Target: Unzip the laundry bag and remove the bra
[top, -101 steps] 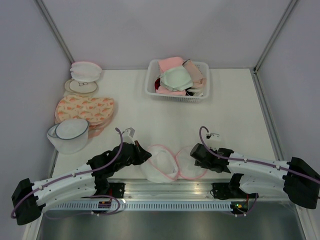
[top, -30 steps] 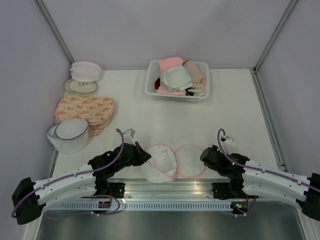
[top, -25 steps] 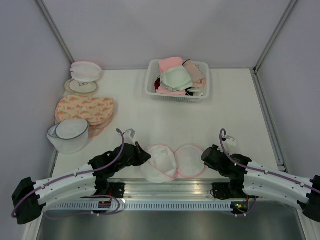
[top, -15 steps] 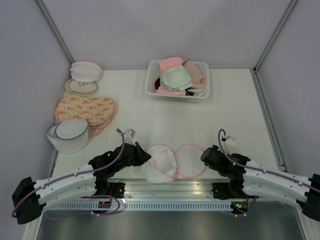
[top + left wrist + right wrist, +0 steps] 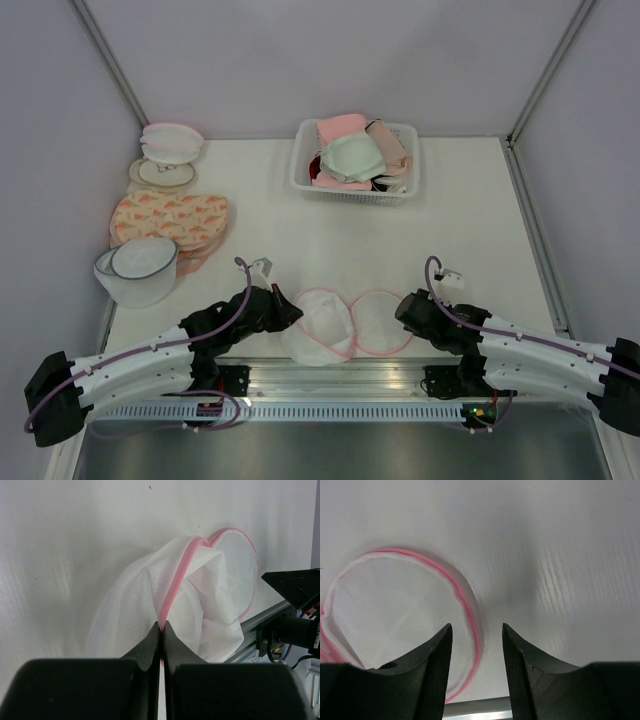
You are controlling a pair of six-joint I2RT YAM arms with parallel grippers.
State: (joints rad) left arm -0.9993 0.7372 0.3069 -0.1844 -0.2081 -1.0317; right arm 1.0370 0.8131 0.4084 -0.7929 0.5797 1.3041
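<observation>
Right hand (image 5: 476, 629) nearer mesh laundry bag (image 5: 395, 607)

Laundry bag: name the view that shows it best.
Top external: the laundry bag lies whole there, both halves spread open. The left wrist view shows it close, pink rim pinched in the left gripper. The right wrist view shows only one half, by the open right gripper.

The white table (image 5: 300, 240) carries the open laundry bag (image 5: 325, 328), a basket (image 5: 300, 175), orange-patterned bags (image 5: 170, 218) and a blue-rimmed mesh dome (image 5: 140, 270).
</observation>
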